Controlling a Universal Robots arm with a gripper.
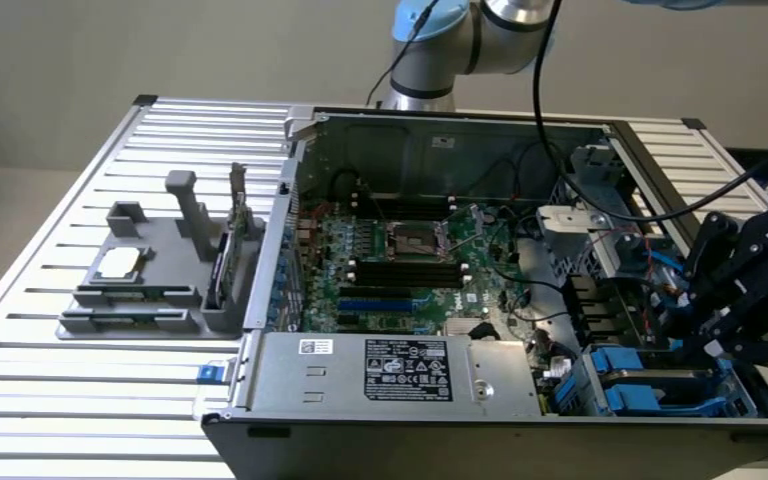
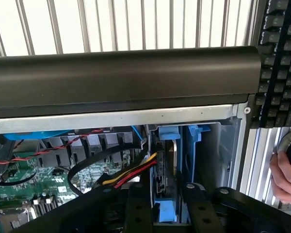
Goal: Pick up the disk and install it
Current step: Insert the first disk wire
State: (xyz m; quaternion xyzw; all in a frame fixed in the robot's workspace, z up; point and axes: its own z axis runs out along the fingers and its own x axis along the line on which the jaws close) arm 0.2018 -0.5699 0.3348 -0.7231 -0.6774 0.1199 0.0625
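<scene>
As the disk (image 2: 166,184) stands in its bay, the fingers (image 2: 137,208) seemingly flank it.

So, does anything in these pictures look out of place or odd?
One thing: a person's hand rests on a round device beside the open computer case, near a keyboard, close to where the gripper works at the blue drive bay. Inside the case nothing looks spilled or damaged.

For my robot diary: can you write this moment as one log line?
gripper: right over disk | disk: standing in drive bay | computer case: open | grip: unclear
</scene>
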